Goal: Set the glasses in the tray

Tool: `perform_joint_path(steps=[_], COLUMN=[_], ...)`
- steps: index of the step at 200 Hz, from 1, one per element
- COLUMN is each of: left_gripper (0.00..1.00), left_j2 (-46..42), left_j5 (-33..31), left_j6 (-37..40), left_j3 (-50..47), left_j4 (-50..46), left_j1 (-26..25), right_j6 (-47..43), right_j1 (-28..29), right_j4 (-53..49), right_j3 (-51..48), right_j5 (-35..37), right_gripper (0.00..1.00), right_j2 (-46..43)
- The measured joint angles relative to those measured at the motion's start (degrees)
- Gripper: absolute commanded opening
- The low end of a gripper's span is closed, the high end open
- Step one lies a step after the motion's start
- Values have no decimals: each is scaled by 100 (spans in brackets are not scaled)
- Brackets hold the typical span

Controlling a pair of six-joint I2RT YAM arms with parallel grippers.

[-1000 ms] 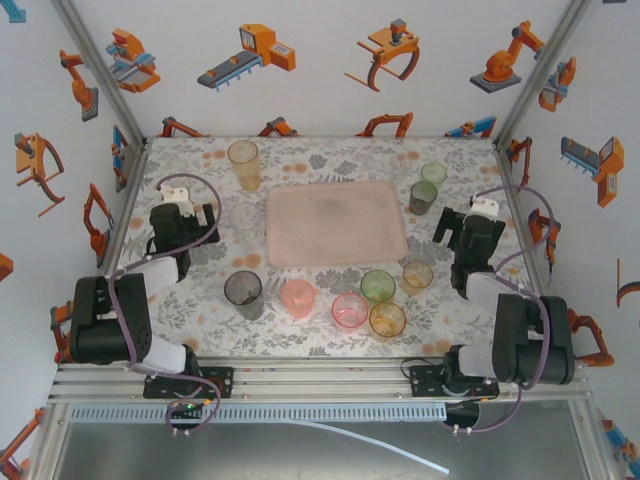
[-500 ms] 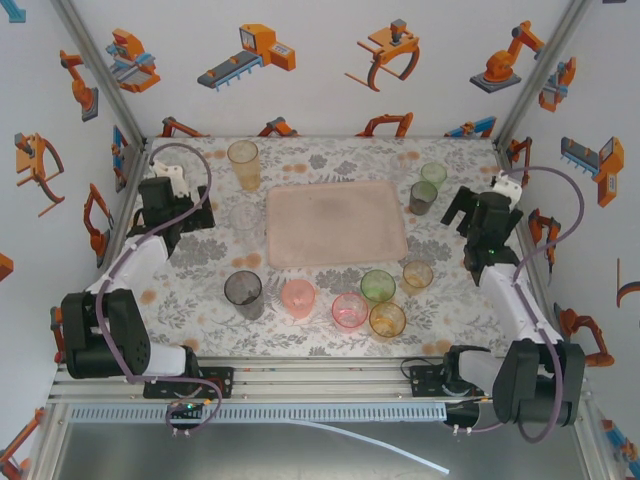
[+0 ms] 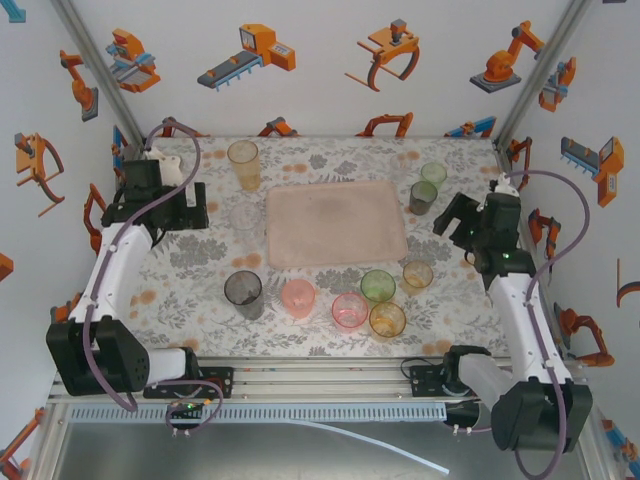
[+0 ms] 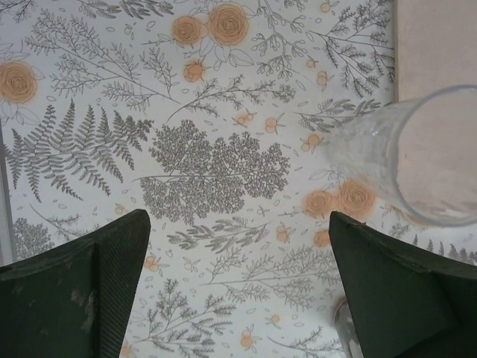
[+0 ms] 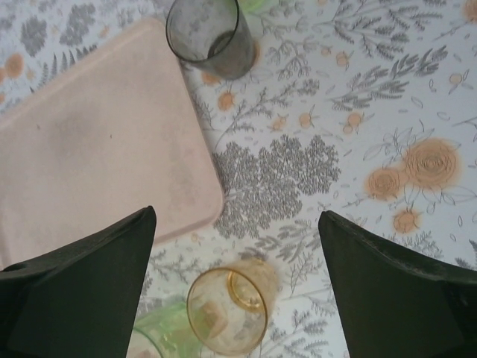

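The tray [image 3: 335, 222] is lying mid-frame in the top view, the glasses [image 3: 350, 310] standing around it on the tablecloth [image 3: 200, 275]; the left gripper [image 4: 238, 231] and right gripper [image 5: 237, 224] are both hovering wide open.

A white-walled booth around a table [image 3: 330, 160] in floral print

The table's cloth is pale, patterned with grey ferns and orange roses. Behind the table and on both sides of it stand white walls [image 3: 320, 100] dotted with orange-and-blue robot stickers [image 3: 250, 55]. Slanted aluminium posts [image 3: 105, 70] rise from the table's far corners. Along the table's near edge runs a silver rail [image 3: 320, 380], and below that lies a grey surface [image 3: 300, 455] crossed by a thin white tube [image 3: 380, 447]. The light is soft and even.
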Motion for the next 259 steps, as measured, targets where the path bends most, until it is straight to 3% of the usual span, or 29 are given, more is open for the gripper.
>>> perform_joint_path(steps=[30,87,167,228,259], left_gripper=[97,98,97,97,97], left_j2=[-57,-31,15,-70,-70], left_j5=[87,883,1676,1934,1950], left_j6=[144,654,1346,1478,1467], left_j3=[573,1578,1812,2002,2118], left_j4=[-634,-1703,-2422,-2710,-2728], left_j1=[0,-37,-275,-448,-616], right_j6=[-83,-46,334,645,741], right_j1=[404,2151,3276,3386,3161], right_j4=[-863,-1982,-2638,-3106,-3377], right_j3=[553,1176,1475,1473,1473], right_j5=[96,614,868,1703,2177], right_gripper=[73,67,61,58,61], right_j2=[33,31,616,533,570])
